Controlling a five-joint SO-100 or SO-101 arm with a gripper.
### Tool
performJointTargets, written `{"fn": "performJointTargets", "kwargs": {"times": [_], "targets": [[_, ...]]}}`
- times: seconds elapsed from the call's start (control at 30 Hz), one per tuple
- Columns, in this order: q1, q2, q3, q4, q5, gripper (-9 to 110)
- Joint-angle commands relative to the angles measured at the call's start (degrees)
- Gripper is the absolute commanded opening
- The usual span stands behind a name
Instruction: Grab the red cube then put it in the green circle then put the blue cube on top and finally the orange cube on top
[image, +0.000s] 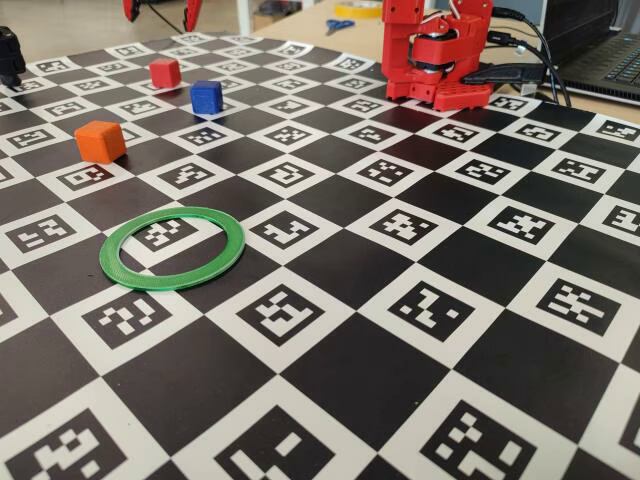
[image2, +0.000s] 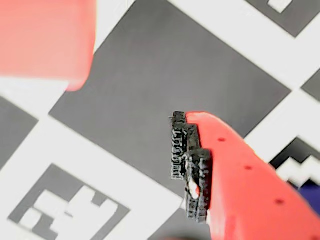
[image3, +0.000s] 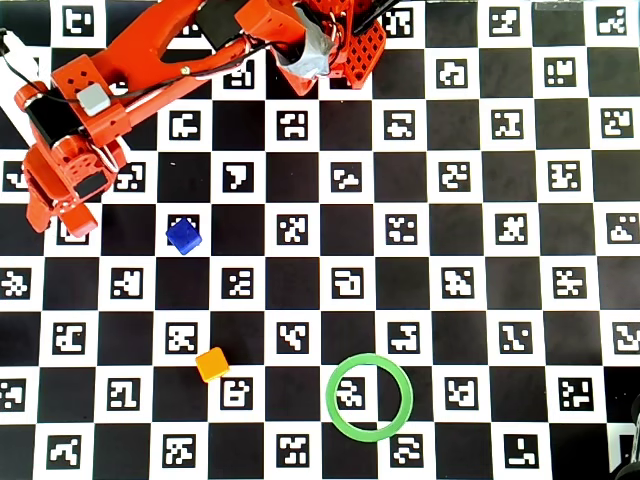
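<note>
Chequered marker counter, first step pending: red cube unlifted near blue cube, green circle empty, pincer opening indeterminable, nothing visibly held; next, squared descent over red cube.

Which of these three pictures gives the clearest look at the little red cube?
The fixed view: the red cube sits in plain sight at the far left. In the overhead view the arm hides it. The wrist view shows only a blurred red shape, uncertain.
</note>
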Motion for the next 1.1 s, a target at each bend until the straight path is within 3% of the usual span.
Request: {"fn": "performJointTargets", "kwargs": {"times": [0.0, 0.47, 1.07], "targets": [[0.6, 1.8, 2.0, -3.3, -0.5, 42], [0.4, -1.0, 6.2, -10.3, -0.3, 42], [0.6, -7.1, -4.2, -9.8, -0.4, 42]]}}
